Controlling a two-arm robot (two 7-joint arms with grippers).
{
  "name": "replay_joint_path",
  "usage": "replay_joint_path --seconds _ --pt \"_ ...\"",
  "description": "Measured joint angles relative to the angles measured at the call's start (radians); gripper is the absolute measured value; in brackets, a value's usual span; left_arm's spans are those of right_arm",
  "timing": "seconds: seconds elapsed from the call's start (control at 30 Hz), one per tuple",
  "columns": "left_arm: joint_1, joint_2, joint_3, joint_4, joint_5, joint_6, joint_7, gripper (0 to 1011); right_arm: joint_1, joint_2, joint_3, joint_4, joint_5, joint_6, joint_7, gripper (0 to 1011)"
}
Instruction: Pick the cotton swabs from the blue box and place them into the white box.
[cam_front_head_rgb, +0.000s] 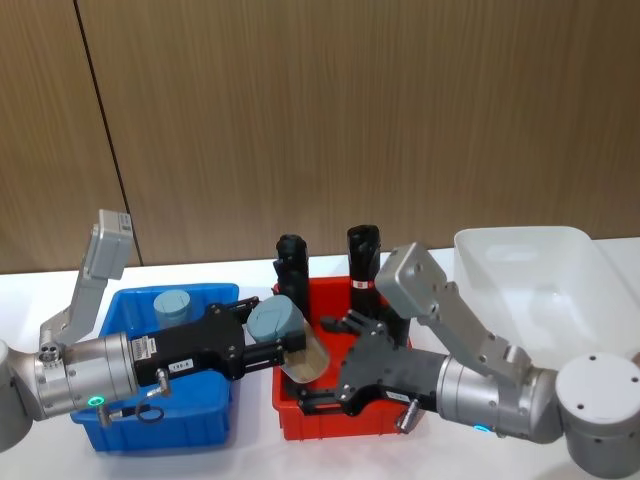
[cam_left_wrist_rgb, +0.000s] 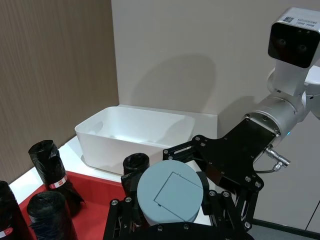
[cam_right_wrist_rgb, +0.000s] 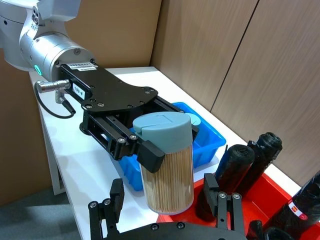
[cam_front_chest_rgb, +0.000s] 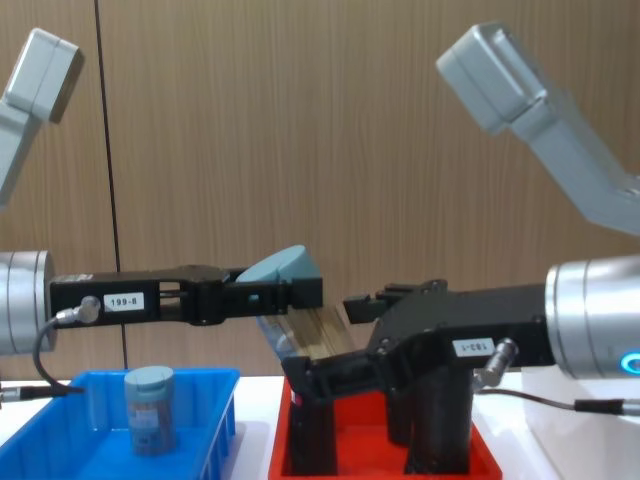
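Swab jar (cam_right_wrist_rgb: 168, 170); clear cylinder, blue-grey lid (cam_right_wrist_rgb: 162, 130)

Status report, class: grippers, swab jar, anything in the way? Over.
Left gripper shut on swab jar, tilted above red bin. Right gripper open beside it. Second jar in blue box. Black rolls below.

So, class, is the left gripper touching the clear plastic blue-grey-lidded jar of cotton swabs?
Touching. The right wrist view shows the left gripper clamping black fingers onto the clear swab jar.
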Motion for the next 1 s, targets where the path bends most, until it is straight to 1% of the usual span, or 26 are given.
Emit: replay_joint_path --seconds 0.47,1.0 --pt "0.0 0.0 0.0 0.0 0.0 0.0 0.0 659 0.038 -0.029 -0.019 0.048 -0.024 -0.003 0.0 1002" --pt "0.0 0.0 0.0 0.0 0.0 0.0 0.0 659 0.062 -0.036 -0.03 0.072 -0.049 -0.002 0.012 997"
